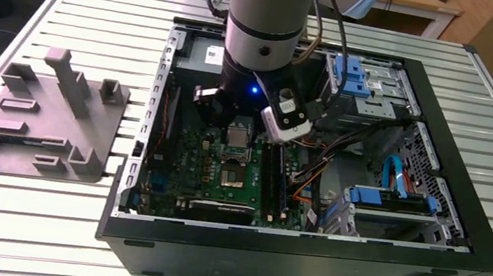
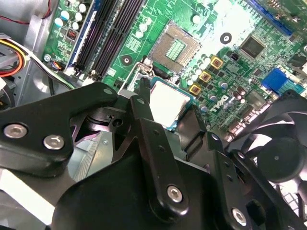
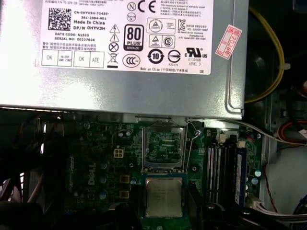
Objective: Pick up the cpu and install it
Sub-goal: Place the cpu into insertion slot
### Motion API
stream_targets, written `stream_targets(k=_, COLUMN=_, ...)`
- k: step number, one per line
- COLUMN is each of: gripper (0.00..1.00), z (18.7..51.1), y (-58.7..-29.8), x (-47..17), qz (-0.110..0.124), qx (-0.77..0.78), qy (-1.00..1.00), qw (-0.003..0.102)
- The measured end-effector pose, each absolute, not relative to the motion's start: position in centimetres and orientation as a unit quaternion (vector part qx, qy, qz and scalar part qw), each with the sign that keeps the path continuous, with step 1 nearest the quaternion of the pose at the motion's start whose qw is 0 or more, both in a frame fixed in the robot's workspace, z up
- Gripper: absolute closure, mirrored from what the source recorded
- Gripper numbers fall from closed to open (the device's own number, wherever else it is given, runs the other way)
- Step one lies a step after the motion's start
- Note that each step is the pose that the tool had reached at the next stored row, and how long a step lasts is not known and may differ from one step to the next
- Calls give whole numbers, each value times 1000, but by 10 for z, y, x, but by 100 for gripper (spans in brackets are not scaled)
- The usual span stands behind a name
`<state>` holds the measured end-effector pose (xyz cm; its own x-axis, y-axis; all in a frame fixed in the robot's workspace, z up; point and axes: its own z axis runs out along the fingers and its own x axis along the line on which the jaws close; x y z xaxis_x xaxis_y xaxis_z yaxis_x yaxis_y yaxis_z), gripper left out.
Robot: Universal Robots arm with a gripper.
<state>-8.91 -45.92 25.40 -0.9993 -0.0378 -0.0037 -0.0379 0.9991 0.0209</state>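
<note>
White slatted metal desk (image 1: 47,226) carries an open black computer case (image 1: 308,253) lying on its side. Grey robot arm (image 1: 266,20) reaches straight down into the case. Large grey plastic fixture plate with upright blocks (image 1: 42,120) sits on the desk at the exterior view's left, just beside the case and well apart from the arm.

Inside the case, a grey metal power supply box with a white label (image 3: 120,93) sits next to the green motherboard (image 2: 216,24). One long narrow blue memory stick is seated beside empty black slots near the square open processor socket (image 2: 175,48).

Jaws are narrow, clamped on opposite edges of the small flat square cpu with silvery-grey top (image 2: 168,100), with a black finger (image 2: 144,120) on each side. The cpu is held top-up over the motherboard, just beside the socket and not in it. Can't tell whether it touches the board.
</note>
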Motion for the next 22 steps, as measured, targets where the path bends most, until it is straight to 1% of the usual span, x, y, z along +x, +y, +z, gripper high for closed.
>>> stream_targets(k=16, gripper=53, z=244, y=-459, x=-87, qz=10, qx=-19, qy=1000, qw=2)
stream_targets(k=22, gripper=53, z=235, y=-460, x=-87, qz=10, qx=-19, qy=1000, qw=2)
